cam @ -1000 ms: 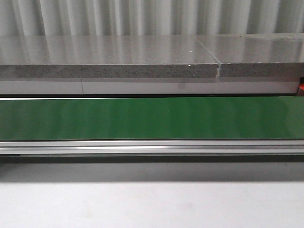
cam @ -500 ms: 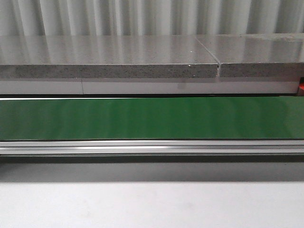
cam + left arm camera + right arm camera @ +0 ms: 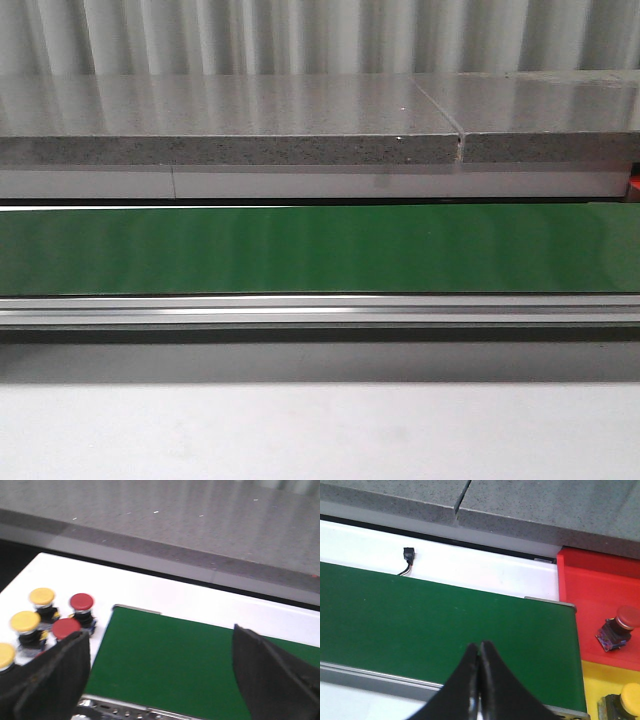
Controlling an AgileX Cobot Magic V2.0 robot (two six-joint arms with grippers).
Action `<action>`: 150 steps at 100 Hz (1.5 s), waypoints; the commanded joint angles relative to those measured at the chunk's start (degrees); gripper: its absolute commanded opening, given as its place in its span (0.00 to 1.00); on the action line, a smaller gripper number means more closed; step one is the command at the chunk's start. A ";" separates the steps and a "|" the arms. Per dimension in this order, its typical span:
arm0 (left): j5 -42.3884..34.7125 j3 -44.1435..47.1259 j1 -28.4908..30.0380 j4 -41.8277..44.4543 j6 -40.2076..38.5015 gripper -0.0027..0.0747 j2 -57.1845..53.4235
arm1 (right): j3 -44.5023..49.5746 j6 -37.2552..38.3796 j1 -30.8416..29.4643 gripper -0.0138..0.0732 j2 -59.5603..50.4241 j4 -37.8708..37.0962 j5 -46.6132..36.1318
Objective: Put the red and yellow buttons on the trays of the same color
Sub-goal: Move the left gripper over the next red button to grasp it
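In the left wrist view, red buttons point(image 3: 81, 601) point(image 3: 65, 628) and yellow buttons point(image 3: 41, 596) point(image 3: 25, 621) point(image 3: 6, 655) stand on the white surface beside the end of the green belt point(image 3: 175, 660). My left gripper point(image 3: 162, 672) hangs open over that belt end, nothing between its fingers. In the right wrist view, my right gripper point(image 3: 480, 650) is shut and empty above the belt point(image 3: 435, 625). Beyond the belt's end a red button point(image 3: 619, 626) lies on the red tray point(image 3: 590, 580), and a yellow button point(image 3: 630, 696) sits on the yellow tray point(image 3: 592, 680).
The front view shows only the bare green belt point(image 3: 320, 248), its metal rail point(image 3: 320, 310) and a grey stone ledge point(image 3: 230, 135) behind; neither arm appears there. A small black sensor with a wire point(image 3: 409, 555) sits on the white strip behind the belt.
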 commanded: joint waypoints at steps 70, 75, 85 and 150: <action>12.35 -21.72 21.30 -10.33 2.32 0.75 43.45 | -1.46 -0.40 0.13 0.08 -0.11 -0.30 -4.32; 12.44 -22.83 21.30 -10.33 2.32 0.75 45.34 | -1.46 -0.40 0.13 0.08 -0.11 -0.30 -4.32; 12.59 -24.07 21.30 -10.33 2.32 0.75 48.57 | -1.46 -0.40 0.13 0.08 -0.11 -0.30 -4.32; 8.29 -24.49 21.30 -10.33 2.32 0.75 58.43 | -1.46 -0.40 0.13 0.08 -0.11 -0.30 -4.32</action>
